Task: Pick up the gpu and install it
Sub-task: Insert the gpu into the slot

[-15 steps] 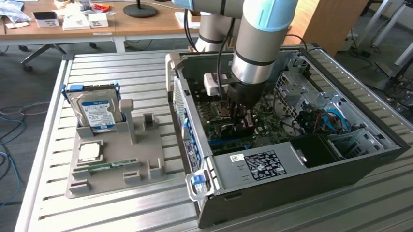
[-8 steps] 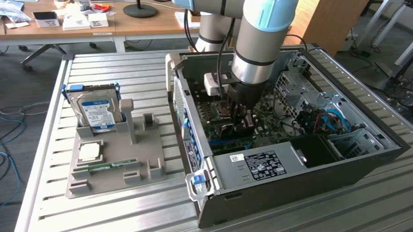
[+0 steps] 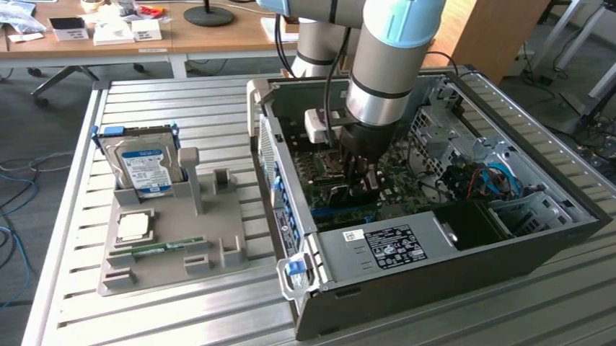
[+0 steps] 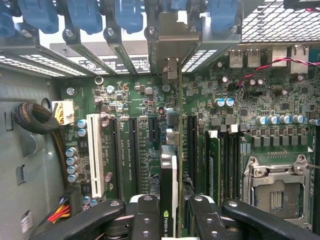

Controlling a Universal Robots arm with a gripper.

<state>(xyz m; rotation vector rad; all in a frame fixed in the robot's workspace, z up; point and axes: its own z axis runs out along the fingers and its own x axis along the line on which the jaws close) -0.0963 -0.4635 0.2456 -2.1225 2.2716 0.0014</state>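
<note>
The grey arm plunges straight down into the open black computer case (image 3: 539,238), black gripper (image 4: 169,212) clamped on the thin green gpu card (image 4: 169,185), held edge-on above the green motherboard (image 4: 135,100) slots.

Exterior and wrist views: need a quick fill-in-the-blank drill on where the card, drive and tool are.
1. The tool is shut on the ____, held edge-on over the motherboard.
2. The arm reaches down into the open ____.
3. The hard drive stands upright in the grey ____ on the table.
4. The processor socket on the motherboard is ____.

Missing words: graphics card; computer case; holder; empty
</note>
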